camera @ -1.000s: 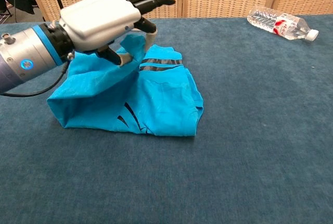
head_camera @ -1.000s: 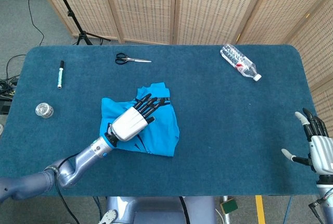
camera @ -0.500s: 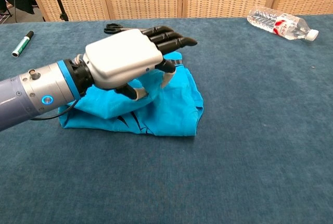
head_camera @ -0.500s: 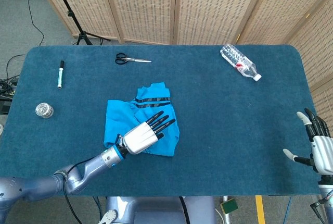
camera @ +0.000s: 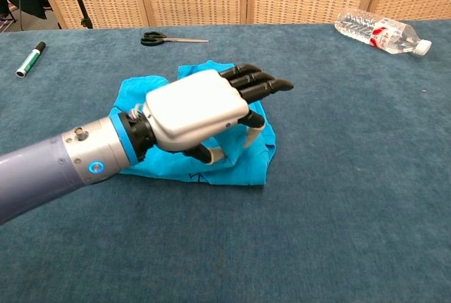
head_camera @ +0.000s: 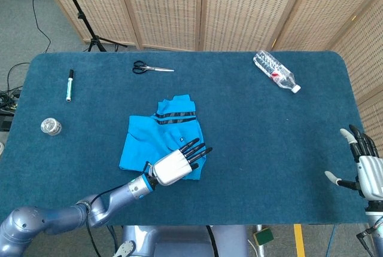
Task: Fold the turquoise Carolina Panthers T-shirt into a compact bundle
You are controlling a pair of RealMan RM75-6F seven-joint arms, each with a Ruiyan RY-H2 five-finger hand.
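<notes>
surface: blue-carpeted table [head_camera: 251,131] | on it: turquoise T-shirt [head_camera: 161,134] (folded), scissors [head_camera: 151,68], marker [head_camera: 69,85], water bottle [head_camera: 276,72], small round jar [head_camera: 51,127]

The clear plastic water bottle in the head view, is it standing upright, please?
No, the clear plastic water bottle lies on its side near the table's far right corner.

White-shelled left hand [camera: 204,109], black fingers [camera: 257,84], blue-ringed grey forearm [camera: 63,165]

T-shirt [head_camera: 161,140] centre frame, my left hand [head_camera: 177,165] at its lower right corner; scissors [head_camera: 151,67] above; bottle [head_camera: 275,71] upper right; marker [head_camera: 69,85] upper left.
</notes>
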